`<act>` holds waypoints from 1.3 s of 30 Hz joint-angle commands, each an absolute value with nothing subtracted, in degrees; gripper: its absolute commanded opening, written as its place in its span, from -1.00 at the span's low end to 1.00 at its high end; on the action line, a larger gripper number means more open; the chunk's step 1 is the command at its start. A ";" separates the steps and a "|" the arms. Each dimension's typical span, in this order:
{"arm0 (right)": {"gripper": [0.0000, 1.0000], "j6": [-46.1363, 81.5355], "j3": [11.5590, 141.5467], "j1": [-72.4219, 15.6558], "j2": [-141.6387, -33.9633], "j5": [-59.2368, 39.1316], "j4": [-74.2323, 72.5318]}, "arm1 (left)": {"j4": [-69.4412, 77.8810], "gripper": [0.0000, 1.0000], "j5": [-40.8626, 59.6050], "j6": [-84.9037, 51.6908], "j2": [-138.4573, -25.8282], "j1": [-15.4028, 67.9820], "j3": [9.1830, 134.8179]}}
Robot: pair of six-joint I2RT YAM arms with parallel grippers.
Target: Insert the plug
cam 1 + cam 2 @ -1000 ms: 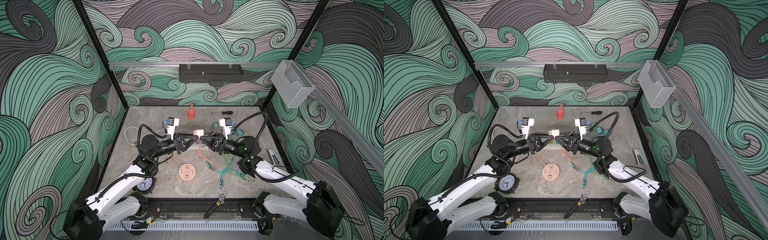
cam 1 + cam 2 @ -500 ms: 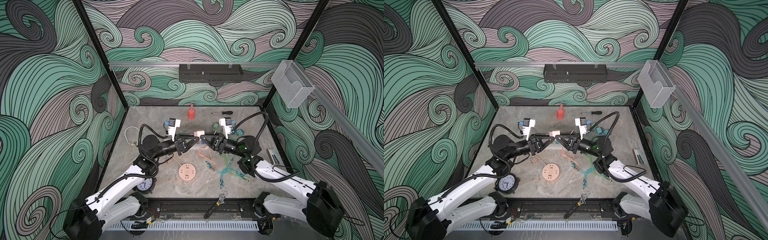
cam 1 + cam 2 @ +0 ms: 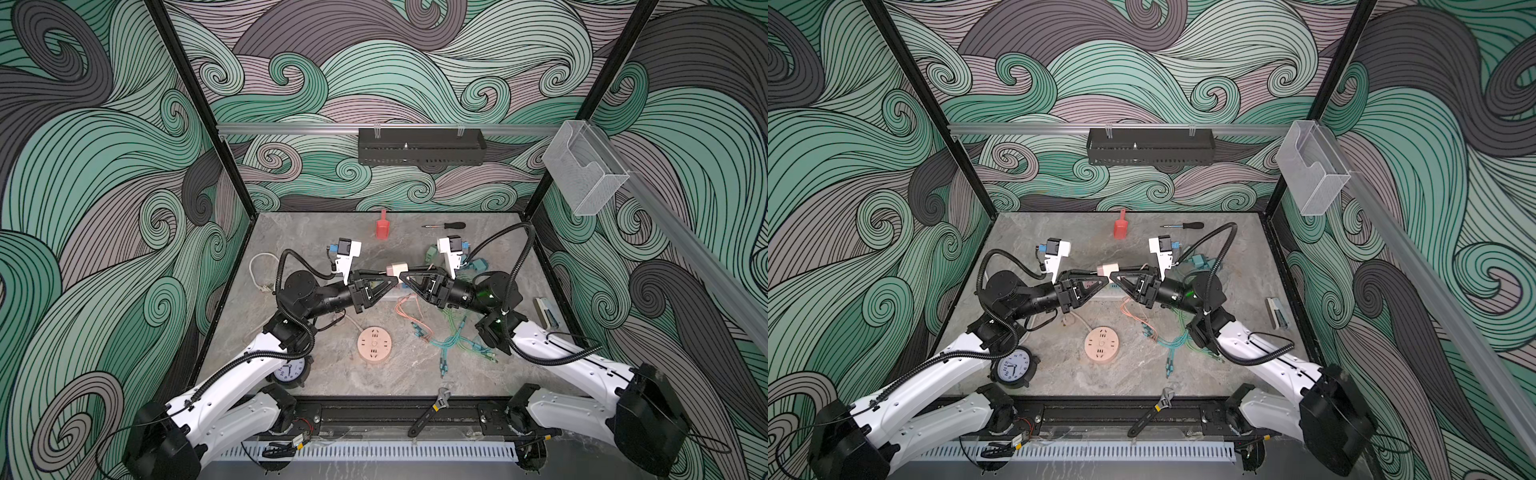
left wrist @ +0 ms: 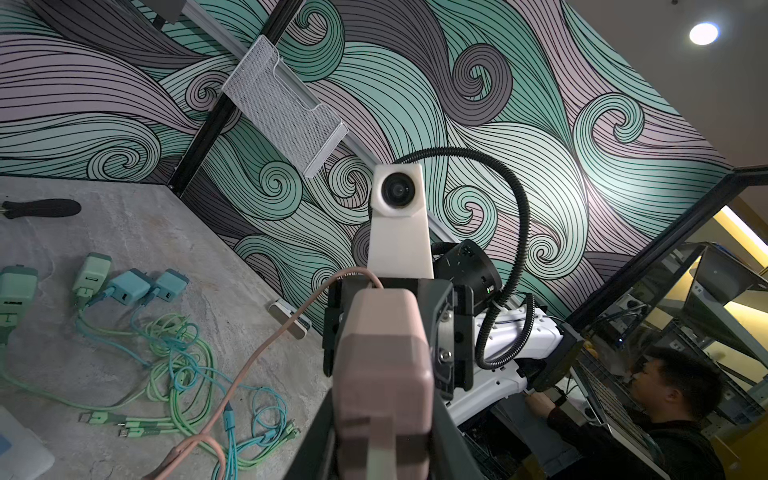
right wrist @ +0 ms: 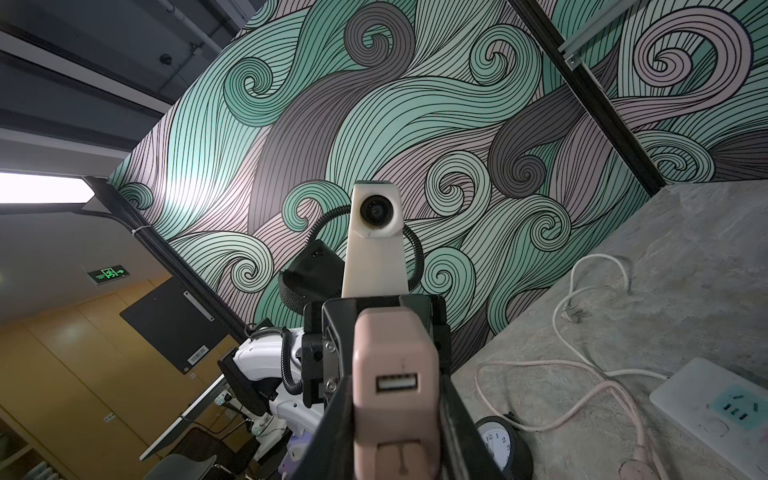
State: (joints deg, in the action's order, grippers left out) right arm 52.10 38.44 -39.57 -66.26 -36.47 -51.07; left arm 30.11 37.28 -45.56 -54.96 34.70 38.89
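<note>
The plug (image 3: 397, 268) (image 3: 1108, 269) is a pink charger block, held in the air over mid-table. My left gripper (image 3: 390, 275) (image 4: 382, 399) is shut on it from the left. My right gripper (image 3: 404, 274) (image 5: 397, 395) is shut on its other end, tip to tip with the left. The right wrist view shows an empty USB port on the plug (image 5: 395, 353). A pink cable (image 4: 257, 357) arcs from behind the plug (image 4: 382, 365) down to the table; where it joins is hidden. A white power strip (image 5: 685, 390) (image 3: 1106, 296) lies under the grippers. Nearer the front sits a round pink socket (image 3: 374, 345).
Green and teal cables (image 3: 453, 336) with charger blocks (image 4: 124, 286) sprawl right of centre. A clock (image 3: 289, 370) stands front left and a wrench (image 3: 432, 409) lies on the front rail. At the back are a red scoop (image 3: 382, 228) and a screwdriver (image 3: 446, 225).
My right gripper has stayed at the plug and closed its jaws on it. The left gripper has kept its hold and barely shifted.
</note>
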 commanded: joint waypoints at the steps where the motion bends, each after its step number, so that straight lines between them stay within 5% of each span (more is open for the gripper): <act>1: -0.57 50.42 40.61 -39.42 -63.88 -34.46 -49.17 | 23.92 -0.87 34.99 -41.40 -53.83 35.20 40.99; 14: -0.85 47.99 41.86 -37.33 -61.57 -30.50 -38.20 | 14.89 -0.34 31.93 -39.56 -51.62 35.16 41.74; 20: -0.92 47.19 42.91 -35.41 -62.04 -31.24 -35.46 | 10.89 0.09 30.55 -38.24 -49.32 35.18 41.64; 31: -0.98 35.28 52.25 -34.38 -63.02 -30.58 -17.04 | 0.43 0.15 24.31 -35.74 -44.03 35.07 41.28; 39: -0.97 25.55 61.44 -34.22 -64.47 -29.26 -4.27 | -6.16 0.43 17.84 -33.50 -38.76 35.00 39.39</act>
State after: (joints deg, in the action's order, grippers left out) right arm 31.66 57.95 -34.46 -63.72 -30.44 -10.09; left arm -2.00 21.69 -35.42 -40.49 35.33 39.51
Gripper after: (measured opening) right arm 0.278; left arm 0.707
